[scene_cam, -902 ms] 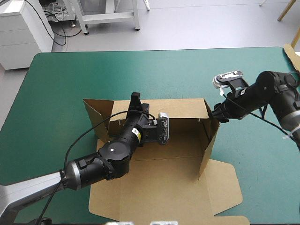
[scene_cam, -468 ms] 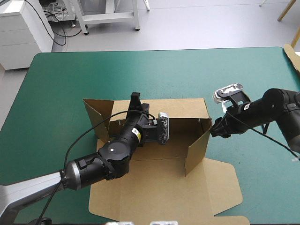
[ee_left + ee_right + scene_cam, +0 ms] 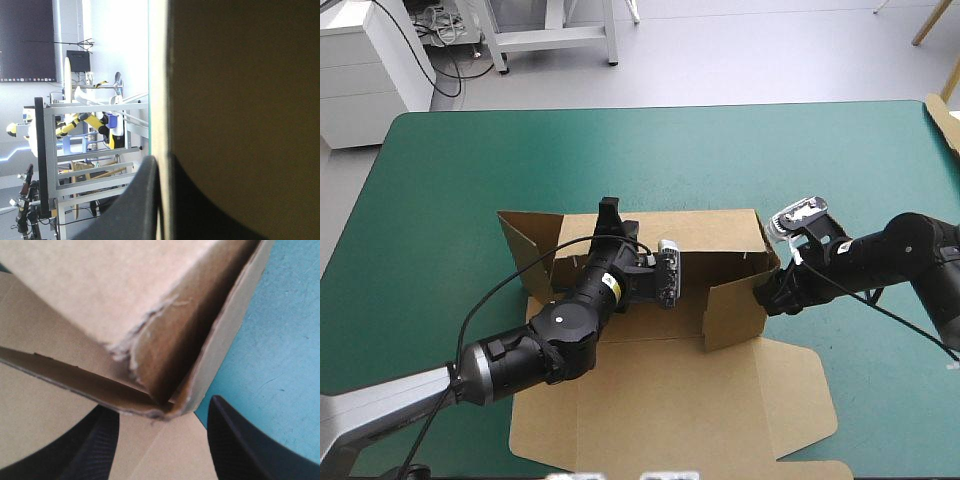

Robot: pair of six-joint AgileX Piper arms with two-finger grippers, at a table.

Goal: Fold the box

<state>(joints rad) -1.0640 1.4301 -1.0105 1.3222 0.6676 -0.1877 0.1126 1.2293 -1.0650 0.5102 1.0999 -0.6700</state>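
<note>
The brown box [image 3: 660, 400] lies mid-table with its back wall [image 3: 710, 232] raised and its lid panel flat toward the near edge. My left gripper [image 3: 610, 212] reaches over the back wall's top edge near the left end. In the left wrist view the left gripper [image 3: 162, 160] is all but shut, with the board [image 3: 240, 100] between its fingers. My right gripper [image 3: 768, 298] is at the box's right end, against the side flap [image 3: 735, 310], which is swung inward. In the right wrist view the right gripper [image 3: 161, 409] stands open, the box's corner [image 3: 172, 405] between its fingers.
A left side flap [image 3: 525, 250] stands splayed outward. Bare teal-green cover [image 3: 650, 160] stretches beyond the box to the far edge. A strip of pale board [image 3: 945, 120] shows at the table's far right corner.
The right gripper has moved toward the near edge and inward. The right side flap has swung from standing along the box's end to lying across its inside. The left arm has not moved.
</note>
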